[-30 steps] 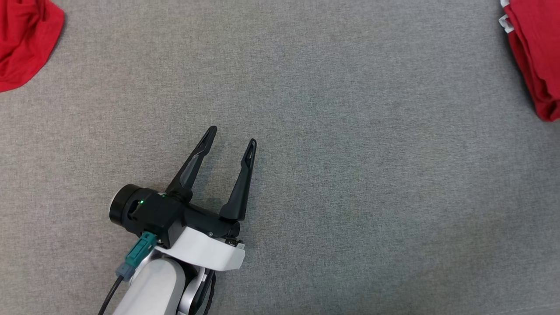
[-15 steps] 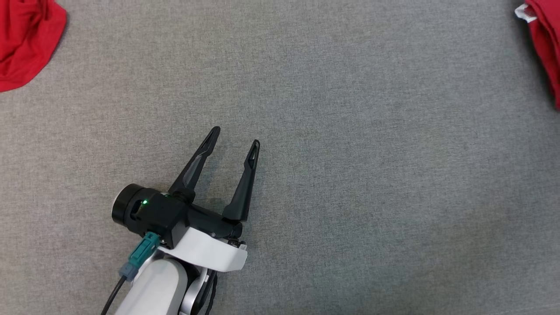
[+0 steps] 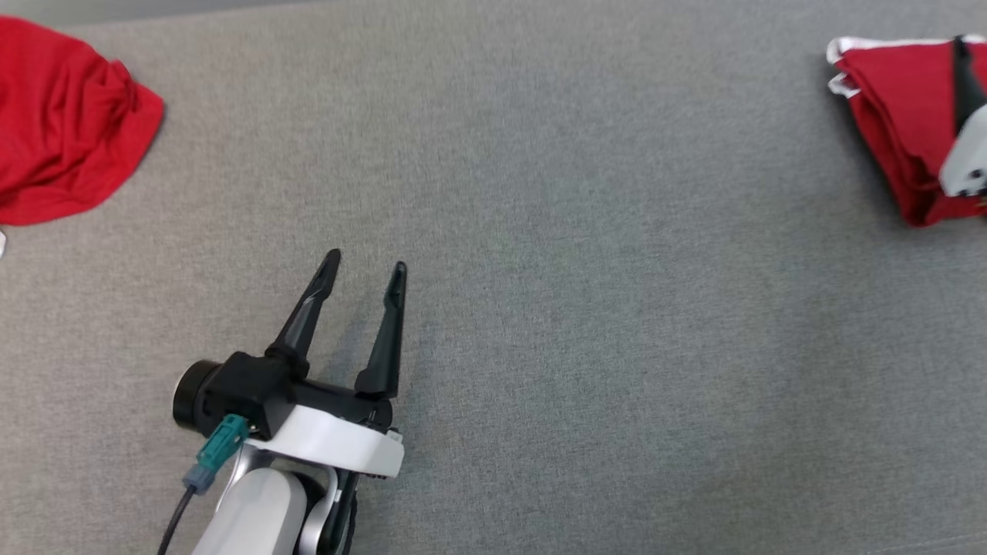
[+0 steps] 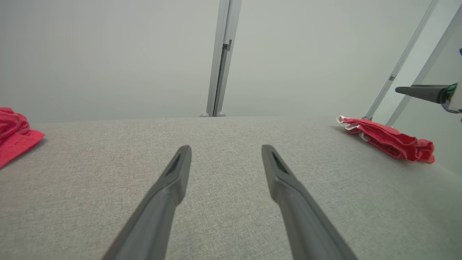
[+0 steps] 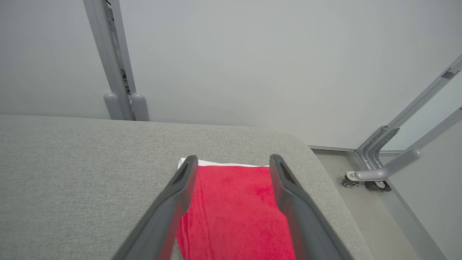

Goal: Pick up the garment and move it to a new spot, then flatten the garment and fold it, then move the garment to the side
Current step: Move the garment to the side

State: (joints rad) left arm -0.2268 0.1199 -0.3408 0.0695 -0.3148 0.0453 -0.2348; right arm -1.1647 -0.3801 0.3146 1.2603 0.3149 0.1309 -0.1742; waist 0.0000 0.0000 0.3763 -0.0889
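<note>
The garment (image 3: 894, 116) is red with a white edge and lies folded at the far right of the grey padded table (image 3: 578, 270); it also shows in the left wrist view (image 4: 389, 139). My right gripper (image 3: 962, 54) hovers over it, open, with the red cloth (image 5: 234, 209) lying below between its fingers (image 5: 234, 159). One dark finger of it (image 4: 422, 92) hangs clear above the garment. My left gripper (image 3: 365, 262) stands open over bare table at the lower left, holding nothing (image 4: 225, 148).
A second red cloth (image 3: 62, 131) lies crumpled at the far left (image 4: 14, 137). The table's rounded right edge drops to the floor beside the garment, where a metal frame on casters (image 5: 379, 173) stands. A grey post (image 4: 220, 57) rises behind the table.
The head camera has moved, so the whole picture has shifted. My right gripper has come into view over the folded garment, open. The left gripper stays open over the table.
</note>
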